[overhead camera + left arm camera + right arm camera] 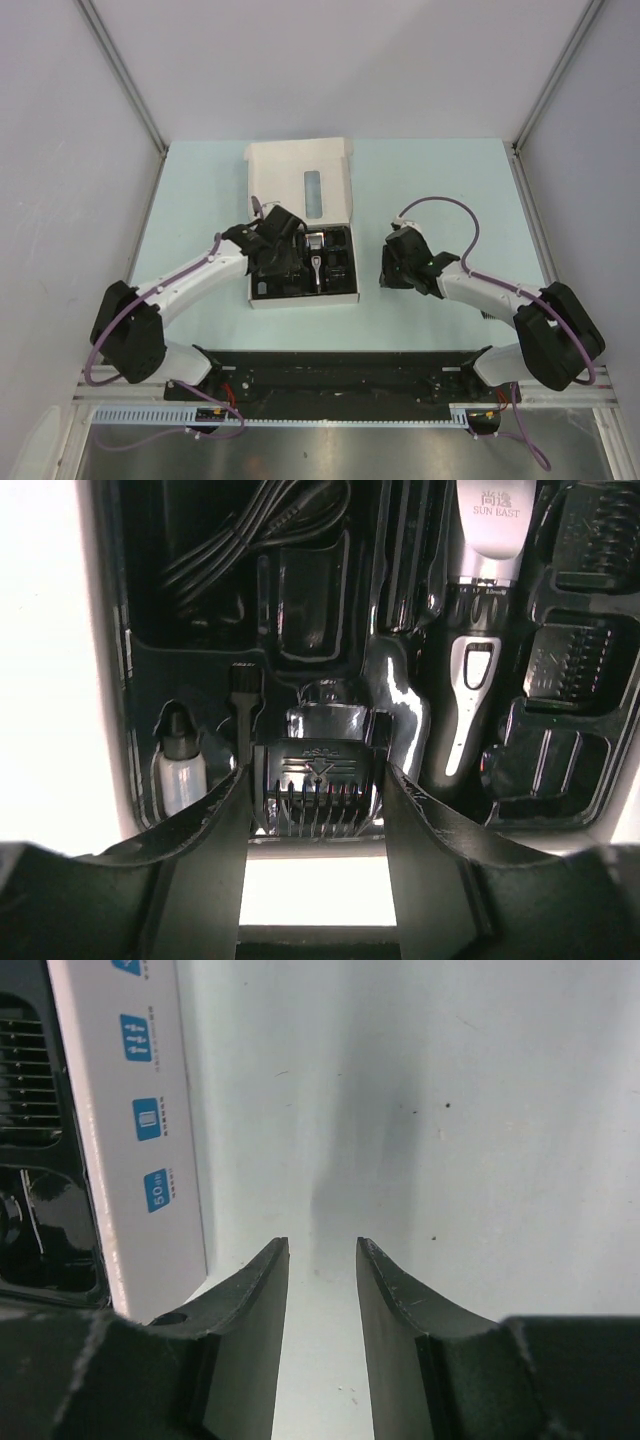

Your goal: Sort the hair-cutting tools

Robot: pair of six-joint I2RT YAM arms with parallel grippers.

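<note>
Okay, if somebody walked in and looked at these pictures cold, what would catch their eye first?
The open white box mid-table, its black tray holding a silver-and-black clipper. The left fingers sit over the tray's left side, closely flanking a black comb guard; whether they grip it is unclear. The right fingers hang apart and empty over the table beside the box.

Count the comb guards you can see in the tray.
3 comb guards: one in the left gripper at the near edge of the tray; two right of the clipper, one behind the other. The dark compartment nearest may hide another.
</note>
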